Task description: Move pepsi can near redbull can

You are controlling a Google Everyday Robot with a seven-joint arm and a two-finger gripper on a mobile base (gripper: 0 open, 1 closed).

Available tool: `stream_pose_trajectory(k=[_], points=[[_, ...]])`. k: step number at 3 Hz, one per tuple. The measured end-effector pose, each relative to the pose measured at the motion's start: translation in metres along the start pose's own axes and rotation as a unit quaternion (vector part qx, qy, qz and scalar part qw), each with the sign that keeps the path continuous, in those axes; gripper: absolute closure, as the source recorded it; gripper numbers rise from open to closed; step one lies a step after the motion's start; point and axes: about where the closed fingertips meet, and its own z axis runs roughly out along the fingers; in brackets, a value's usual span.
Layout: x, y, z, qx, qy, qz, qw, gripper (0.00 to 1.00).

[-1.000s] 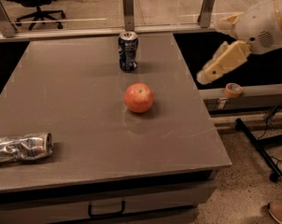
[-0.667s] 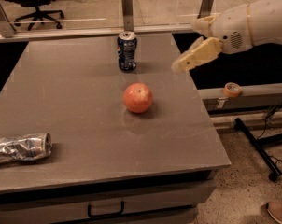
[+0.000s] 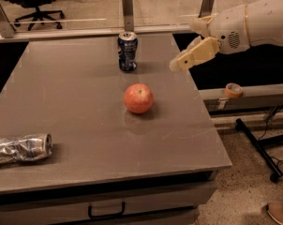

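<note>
Hovering with fingers (image 3: pixel 195 55) spread, the gripper (image 3: pixel 184 45) hangs apart from the pepsi can (image 3: pixel 127 51).

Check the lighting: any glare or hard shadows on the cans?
Camera view: soft, even light; the crumpled redbull can shows bright glints; the pepsi can and apple cast only faint shadows on the table; the gripper, at the table's right edge, is evenly lit.

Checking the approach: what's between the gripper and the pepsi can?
Only bare table, per the camera view; the gripper hovers right of the pepsi can.
</note>
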Motion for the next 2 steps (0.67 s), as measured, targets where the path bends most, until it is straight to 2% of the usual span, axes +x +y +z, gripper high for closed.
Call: stream_pose_trajectory(k=[1, 2], points=[[0.012, 0.002, 0.016, 0.014, 0.001, 0.015, 0.9998, 0.0], [0.035, -0.012, 0.055, 0.05, -0.003, 0.047, 0.9976, 0.0]])
